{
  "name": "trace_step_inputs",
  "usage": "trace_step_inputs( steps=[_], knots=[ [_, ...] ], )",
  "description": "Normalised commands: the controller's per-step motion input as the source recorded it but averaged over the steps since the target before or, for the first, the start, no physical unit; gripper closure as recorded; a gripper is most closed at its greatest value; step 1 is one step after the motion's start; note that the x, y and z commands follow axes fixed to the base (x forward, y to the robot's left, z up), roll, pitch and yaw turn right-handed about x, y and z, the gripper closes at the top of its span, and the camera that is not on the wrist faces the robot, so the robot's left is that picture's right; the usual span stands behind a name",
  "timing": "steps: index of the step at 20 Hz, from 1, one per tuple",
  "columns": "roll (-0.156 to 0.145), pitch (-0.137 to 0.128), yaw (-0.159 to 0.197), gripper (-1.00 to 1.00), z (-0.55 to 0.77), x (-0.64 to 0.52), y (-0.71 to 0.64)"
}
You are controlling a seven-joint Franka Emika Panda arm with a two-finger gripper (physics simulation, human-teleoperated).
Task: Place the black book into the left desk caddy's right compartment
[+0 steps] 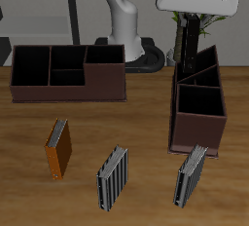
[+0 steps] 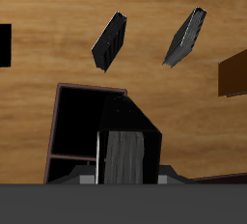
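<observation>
Two-finger gripper [image 1: 192, 27] at upper right of exterior frame is clamping the thin black hardcover book [image 1: 199, 56], which is hanging above the dark maroon three-section desk caddy [image 1: 198, 125], over its far end section.

I count two desk caddies on the table [image 1: 146, 113]: the left desk caddy [image 1: 199, 123] seen end-on, and the other caddy [image 1: 68, 74] broadside, well apart from it, each with three sections. Four books in all: one black book [image 1: 197, 59] hanging above the left desk caddy, two grey striped books, one [image 1: 192, 176] just in front of that caddy and one [image 1: 113, 178] farther from it, and one orange-brown book [image 1: 59, 148] farthest from it.
</observation>
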Motion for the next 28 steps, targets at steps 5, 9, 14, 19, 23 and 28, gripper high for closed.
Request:
trace_step_inputs(
  steps=[5, 9, 14, 19, 23, 28],
  knots=[
    [0.05, 0.007, 0.011, 1.0, 0.02, 0.04, 0.48],
    [0.033, 0.013, 0.002, 1.0, -0.04, 0.05, 0.34],
    [0.007, 0.005, -0.013, 1.0, -0.01, 0.04, 0.15],
    [0.0, 0.012, -0.015, 1.0, -0.04, 0.09, -0.02],
    [-0.015, 0.005, -0.008, 1.0, -0.08, 0.03, -0.02],
    [0.0, 0.013, -0.013, 1.0, -0.12, 0.07, 0.01]
  ],
)
